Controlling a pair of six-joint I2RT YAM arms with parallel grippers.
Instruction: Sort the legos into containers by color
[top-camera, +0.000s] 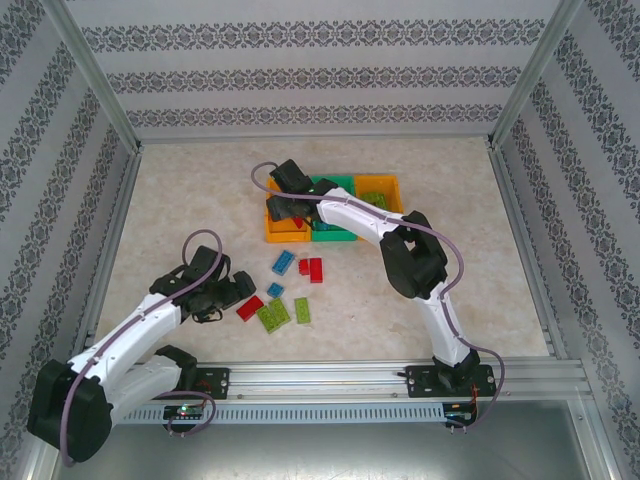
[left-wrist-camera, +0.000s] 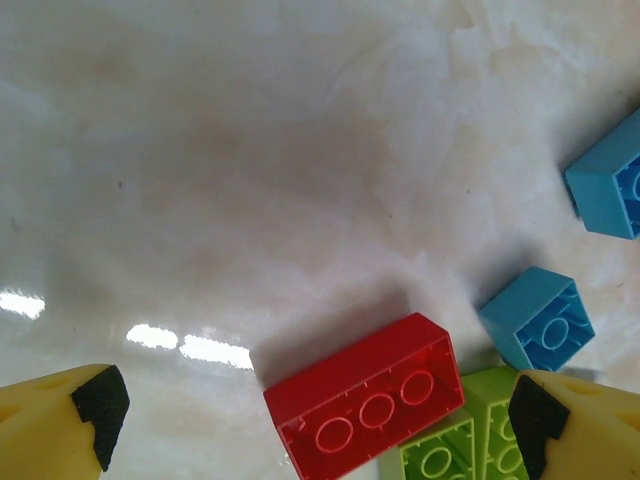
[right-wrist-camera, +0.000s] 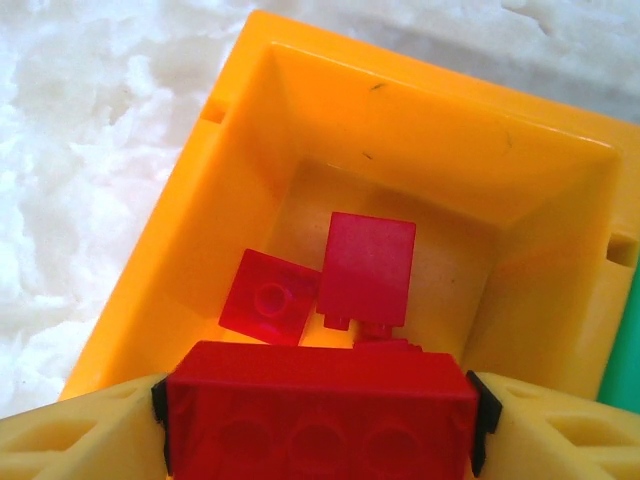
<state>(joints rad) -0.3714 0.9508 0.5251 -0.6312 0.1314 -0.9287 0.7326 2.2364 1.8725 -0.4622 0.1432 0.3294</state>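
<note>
Three red bricks (right-wrist-camera: 367, 265) are kept in the orange bin (right-wrist-camera: 240, 160) at 12 o'clock, so a fourth brick (right-wrist-camera: 320, 400) is being released above by the right claw (right-wrist-camera: 320, 415); the left claw (left-wrist-camera: 318, 412) is spread open.

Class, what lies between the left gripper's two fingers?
In the left wrist view, a red brick lies there, with a green brick beside it.

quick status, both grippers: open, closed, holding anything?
Left gripper: open, with a loose red brick between its fingers, not gripped.
Right gripper: opening to release a red lego above the orange bin.
</note>
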